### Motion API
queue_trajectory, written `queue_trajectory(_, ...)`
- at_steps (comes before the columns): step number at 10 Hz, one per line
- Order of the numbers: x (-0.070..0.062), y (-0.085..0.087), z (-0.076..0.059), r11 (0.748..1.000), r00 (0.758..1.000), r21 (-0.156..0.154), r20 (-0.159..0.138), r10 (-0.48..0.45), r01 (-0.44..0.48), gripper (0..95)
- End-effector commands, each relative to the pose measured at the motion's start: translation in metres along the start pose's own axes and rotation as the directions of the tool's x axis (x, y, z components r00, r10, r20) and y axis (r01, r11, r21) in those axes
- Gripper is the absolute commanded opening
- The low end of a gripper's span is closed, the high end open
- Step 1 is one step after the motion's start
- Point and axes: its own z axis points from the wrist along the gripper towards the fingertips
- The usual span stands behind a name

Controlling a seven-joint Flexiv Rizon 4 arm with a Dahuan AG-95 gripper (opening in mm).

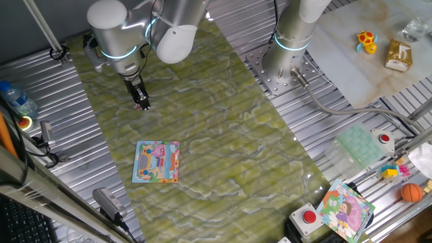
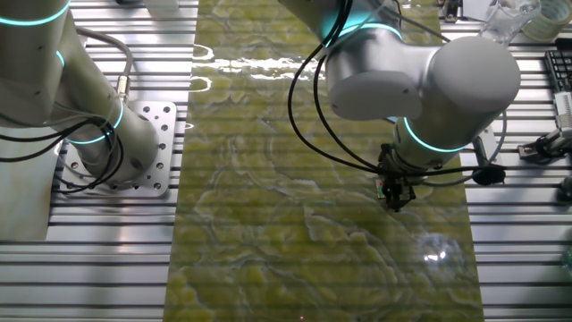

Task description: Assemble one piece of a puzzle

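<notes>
Gripper (image 1: 142,102) low over green marbled tabletop (image 1: 223,135), seemingly pinching tiny pink piece (image 1: 144,106); next: carry toward 5 o'clock to light-blue-bordered square cartoon puzzle (image 1: 156,162), align, press in

A green marbled mat (image 1: 223,135) spreads beneath the end effector, over a ribbed metal table (image 1: 324,128). Well to its far side lie a pale board (image 1: 351,47) carrying a yellow toy (image 1: 366,41) and a small carton (image 1: 398,55). Farther off still, near the table's corner, sit a red push-button (image 1: 309,217), a purple-and-green cartoon board (image 1: 346,209) and an orange ball (image 1: 411,192). On the opposite side of the end effector, a plastic bottle (image 1: 17,100) lies at the table edge.
</notes>
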Motion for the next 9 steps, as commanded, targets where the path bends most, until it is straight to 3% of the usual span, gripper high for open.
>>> queue_trajectory(1, -0.0002, -0.0001, 0.0004, 1.0, 1.0, 0.002, 0.001, 0.001, -0.001, 57.0)
queue_trajectory(3, -0.0002, 0.0, 0.0007, 1.0, 1.0, 0.001, 0.002, 0.001, -0.001, 57.0)
queue_trajectory(4, -0.0002, 0.0, 0.0011, 1.0, 1.0, 0.001, 0.002, 0.0, 0.0, 38.0)
queue_trajectory(9, -0.0005, 0.0, 0.0009, 1.0, 1.0, 0.004, 0.004, 0.0, 0.0, 38.0)
